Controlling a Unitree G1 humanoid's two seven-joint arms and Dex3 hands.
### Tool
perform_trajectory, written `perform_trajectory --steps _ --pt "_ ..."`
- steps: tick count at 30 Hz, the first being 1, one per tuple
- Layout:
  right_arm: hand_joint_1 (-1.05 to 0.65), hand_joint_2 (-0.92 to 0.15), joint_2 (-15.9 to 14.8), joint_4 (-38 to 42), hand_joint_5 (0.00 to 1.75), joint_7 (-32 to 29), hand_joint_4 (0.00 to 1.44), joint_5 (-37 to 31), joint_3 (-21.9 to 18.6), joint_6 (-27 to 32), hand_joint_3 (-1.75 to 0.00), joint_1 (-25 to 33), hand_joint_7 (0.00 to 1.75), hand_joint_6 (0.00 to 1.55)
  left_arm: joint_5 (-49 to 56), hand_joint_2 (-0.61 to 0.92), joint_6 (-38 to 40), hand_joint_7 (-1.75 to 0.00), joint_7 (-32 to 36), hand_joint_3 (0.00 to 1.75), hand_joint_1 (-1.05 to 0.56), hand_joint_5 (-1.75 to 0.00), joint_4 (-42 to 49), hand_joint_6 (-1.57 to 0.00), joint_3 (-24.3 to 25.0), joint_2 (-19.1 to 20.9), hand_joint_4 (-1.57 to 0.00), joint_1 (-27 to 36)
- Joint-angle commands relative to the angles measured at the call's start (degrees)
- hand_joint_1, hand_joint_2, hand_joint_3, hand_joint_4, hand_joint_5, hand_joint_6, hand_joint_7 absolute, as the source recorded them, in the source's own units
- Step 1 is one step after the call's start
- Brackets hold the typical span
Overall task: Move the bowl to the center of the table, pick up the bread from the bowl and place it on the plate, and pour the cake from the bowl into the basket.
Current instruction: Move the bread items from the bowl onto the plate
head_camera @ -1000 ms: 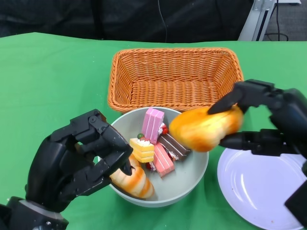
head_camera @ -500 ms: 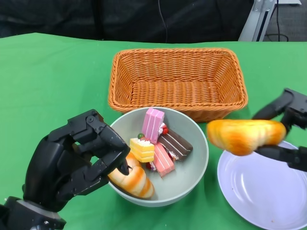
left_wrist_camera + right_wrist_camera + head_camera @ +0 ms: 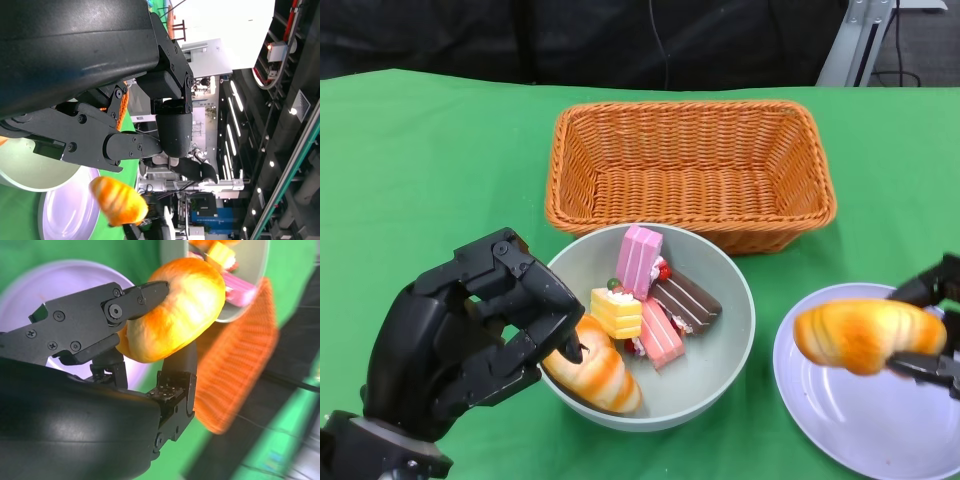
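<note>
The grey bowl [image 3: 725, 375] stands mid-table, in front of the basket [image 3: 690, 165]. It holds several cake pieces [image 3: 650, 300] and one orange bread roll [image 3: 592, 372]. My left hand [image 3: 470, 340] hovers above the bowl's left side, fingers closed. My right hand [image 3: 932, 335] holds a second bread roll [image 3: 868, 335] just above the white plate [image 3: 850, 420] at the right. In the right wrist view that roll [image 3: 175, 315] is pinched between black fingers [image 3: 100, 315] over the plate [image 3: 75, 275]. The left wrist view shows the roll [image 3: 117, 200] above the plate [image 3: 65, 215].
The orange wicker basket is empty and sits right behind the bowl. Green cloth [image 3: 420, 180] covers the table, with open room at the left and far right. The plate runs off the lower right edge of the head view.
My right hand has carried the bread roll from above the bowl's right rim rightward and down, to just over the plate. The left hand and bowl have stayed put.
</note>
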Motion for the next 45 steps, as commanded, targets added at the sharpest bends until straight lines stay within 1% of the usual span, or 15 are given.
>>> perform_trajectory --steps 1,4,6,10,20,24,28,34,37,38,39,41,42,44,45 --pt "0.01 -0.92 -2.2 -1.0 1.74 0.7 0.39 1.7 -0.9 8.1 -0.33 -1.4 1.46 0.39 -0.7 0.92 0.0 -1.25 -0.4 0.32 -0.23 -1.62 0.0 -0.73 0.3 0.8 -0.74 -0.2" --pt "-0.01 -0.92 -2.8 -1.2 1.75 0.9 0.36 3.3 -1.3 14.8 -0.38 -2.4 1.45 0.37 -0.4 0.92 -0.3 -1.25 -0.4 0.34 -0.21 -1.62 0.1 -0.74 0.3 0.8 -0.75 -0.2" --pt "0.0 -0.92 -3.4 -0.7 1.75 1.6 0.36 3.8 -1.2 17.1 -0.43 -3.1 1.46 0.36 -0.7 0.92 -0.3 -1.25 -0.7 0.34 -0.21 -1.61 0.2 -0.74 0.3 1.0 -0.75 -0.3" --pt "-0.01 -0.92 -4.1 -0.1 1.75 0.6 0.37 3.6 -0.2 23.9 -0.42 -5.2 1.48 0.35 -0.8 0.92 -0.1 -1.24 -0.6 0.33 -0.22 -1.61 0.2 -0.74 0.4 1.0 -0.75 -0.2" --pt "-0.02 -0.92 -5.6 2.4 1.75 -0.3 0.33 2.7 2.3 33.7 -0.45 -9.4 1.51 0.3 0.0 0.92 -1.2 -1.24 -1.0 0.31 -0.23 -1.6 0.6 -0.75 0.4 1.0 -0.75 -0.1" --pt "-0.01 -0.92 -5.8 3.1 1.75 -0.6 0.31 2.5 3.0 35.5 -0.46 -10.5 1.5 0.28 0.2 0.92 -1.4 -1.24 -1.0 0.31 -0.22 -1.6 0.6 -0.75 0.3 0.9 -0.75 0.0" --pt "-0.04 -0.92 -7.0 4.4 1.73 -0.8 0.3 1.0 5.9 37.7 -0.42 -12.1 1.49 0.26 0.9 0.92 -2.1 -1.24 -0.7 0.32 -0.21 -1.6 0.6 -0.76 0.2 0.7 -0.76 0.0" --pt "-0.04 -0.92 -6.8 5.9 1.73 -1.5 0.28 -0.6 8.0 36.5 -0.41 -12.9 1.49 0.24 1.0 0.92 -2.4 -1.24 -0.6 0.33 -0.19 -1.6 0.5 -0.76 0.2 0.6 -0.76 0.1" --pt "-0.05 -0.92 -6.8 5.7 1.71 -2.7 0.31 -2.5 9.7 34.6 -0.33 -12.5 1.37 0.3 0.9 0.92 -2.4 -1.23 -0.6 0.34 -0.19 -1.6 0.4 -0.76 0.2 0.6 -0.75 0.1" --pt "-0.05 -0.92 -7.6 5.5 1.7 -3.0 0.31 -4.2 11.1 31.7 -0.33 -11.8 1.36 0.31 0.9 0.92 -2.4 -1.23 -0.6 0.34 -0.19 -1.6 0.3 -0.76 0.2 0.6 -0.75 0.1" --pt "-0.09 -0.92 -8.2 5.4 1.6 -3.1 0.34 -5.5 12.2 29.5 -0.3 -11.3 1.17 0.39 1.0 0.92 -2.3 -1.23 -0.5 0.34 -0.19 -1.6 0.3 -0.76 0.2 0.7 -0.76 0.2" --pt "-0.11 -0.92 -8.2 5.4 1.53 -3.9 0.36 -7.8 13.2 25.5 -0.28 -10.2 1.05 0.44 1.0 0.92 -2.3 -1.23 -0.4 0.33 -0.2 -1.6 0.2 -0.76 0.2 0.6 -0.76 0.2" --pt "-0.16 -0.92 -7.8 5.4 1.29 -4.6 0.41 -8.8 13.3 23.6 -0.26 -9.7 0.82 0.51 1.0 0.92 -2.3 -1.23 -0.4 0.33 -0.2 -1.6 0.2 -0.76 0.2 0.6 -0.76 0.2" --pt "-0.19 -0.92 -7.3 5.5 1.04 -5.6 0.49 -10.5 13.4 19.1 -0.23 -8.5 0.51 0.62 1.1 0.92 -2.5 -1.23 -0.4 0.33 -0.19 -1.6 0.3 -0.76 0.2 0.6 -0.76 0.2" --pt "-0.2 -0.92 -7.2 5.7 0.93 -5.7 0.5 -11.1 13.5 17.2 -0.22 -8.0 0.41 0.65 1.0 0.92 -2.5 -1.23 -0.5 0.33 -0.19 -1.6 0.3 -0.76 0.2 0.6 -0.76 0.3"
